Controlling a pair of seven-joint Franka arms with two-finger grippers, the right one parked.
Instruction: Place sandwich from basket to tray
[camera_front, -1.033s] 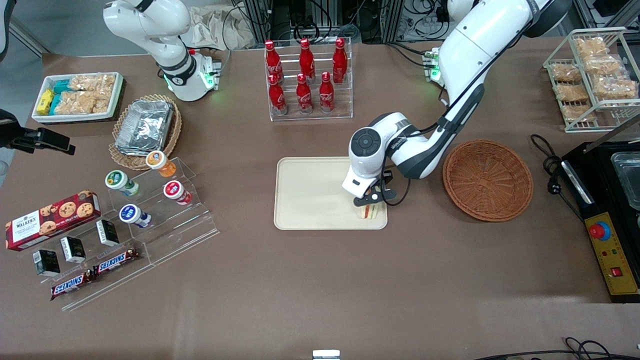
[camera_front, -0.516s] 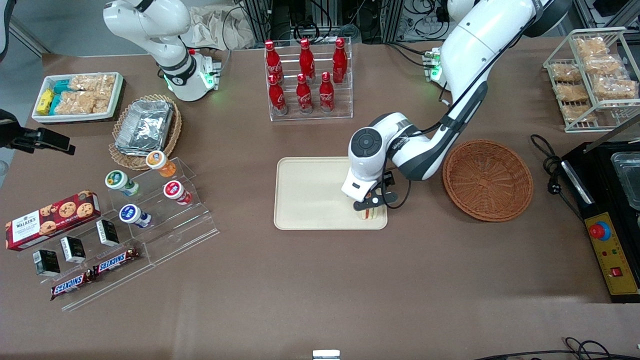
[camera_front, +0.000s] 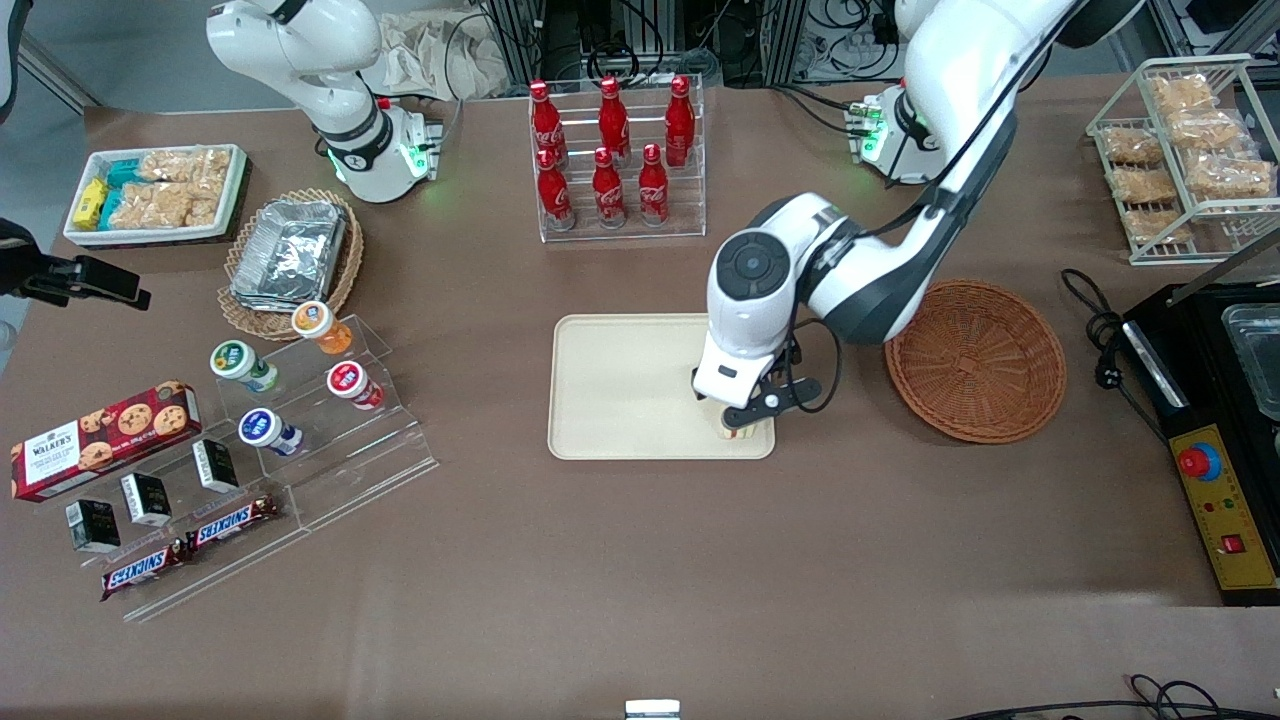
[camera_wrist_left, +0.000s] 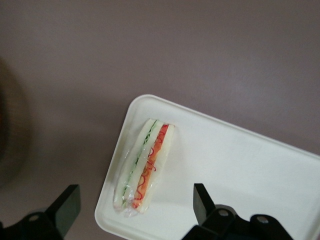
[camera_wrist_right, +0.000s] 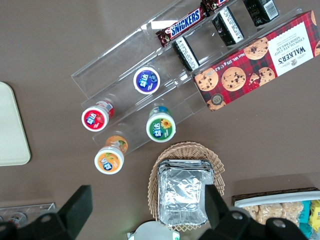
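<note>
Front view shows the brown table (camera_front: 640, 560) with the cream tray (camera_front: 620, 385) near its middle. At about three o'clock from the tray, a little apart from it, sits the round reddish-brown basket (camera_front: 975, 360), with nothing in it. At twelve o'clock from the tray, farther from the camera, a clear rack holds red bottles (camera_front: 610, 150).

The left arm (camera_front: 850, 280) reaches in over the tray's end nearest the basket. Its gripper (camera_front: 745, 415) hangs just above that end of the tray, at about four o'clock from the tray's centre.

The sandwich (camera_front: 738, 432) lies on the tray at that end, mostly covered by the gripper in this view. From the left wrist camera the sandwich (camera_wrist_left: 145, 165) rests on edge on the tray (camera_wrist_left: 240, 175), close to the rounded corner, its orange-red and green filling layers facing up. The gripper (camera_wrist_left: 135, 212) is released: both fingers (camera_wrist_left: 64, 207) stand wide apart, above the sandwich and touching nothing.
</note>
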